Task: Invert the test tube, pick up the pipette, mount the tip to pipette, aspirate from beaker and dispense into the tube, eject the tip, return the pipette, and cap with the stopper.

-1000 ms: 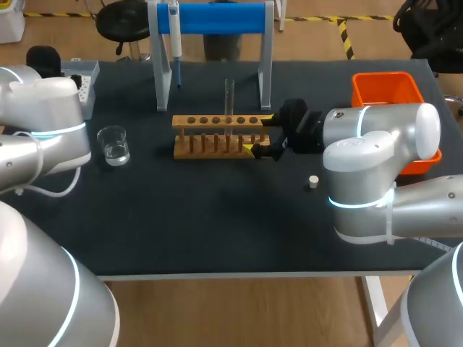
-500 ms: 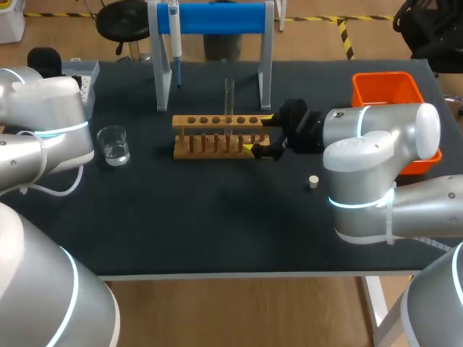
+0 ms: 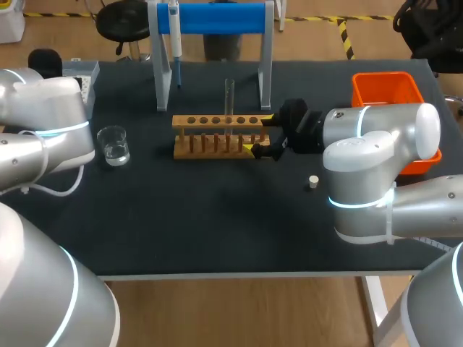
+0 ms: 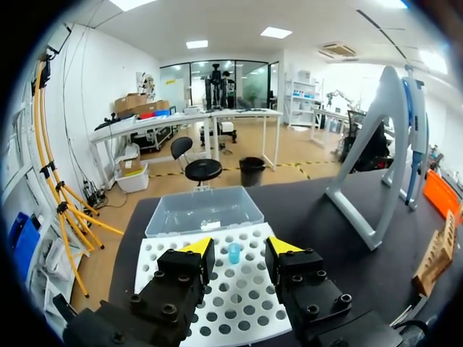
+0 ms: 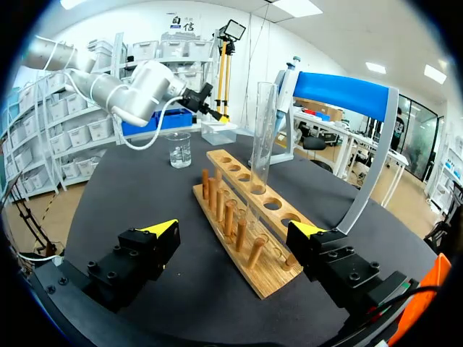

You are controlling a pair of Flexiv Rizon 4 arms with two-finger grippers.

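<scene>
A glass test tube (image 3: pixel 229 97) stands upright in the wooden rack (image 3: pixel 217 137); the right wrist view shows the same test tube (image 5: pixel 262 123) in the rack (image 5: pixel 249 249). My right gripper (image 3: pixel 259 134) is open at the rack's right end, and in its own view the right gripper (image 5: pixel 233 230) has the rack's end between its fingers without touching it. The pipette (image 3: pixel 174 32) hangs on the blue stand (image 3: pixel 217 18). My left gripper (image 4: pixel 237 249) hovers open over the white tip box (image 4: pixel 217 303), with one blue tip (image 4: pixel 234 253) between its fingers, untouched. The beaker (image 3: pixel 113 144) holds water. The stopper (image 3: pixel 313 181) lies on the table.
An orange bin (image 3: pixel 387 90) sits at the back right, partly behind my right arm. The tip box (image 3: pixel 83 79) is at the back left, its clear lid (image 4: pixel 202 210) open beyond the tray. Dark tabletop stretches in front of the rack.
My left arm has shifted slightly over the tip box. The right arm, rack and tube have not moved.
</scene>
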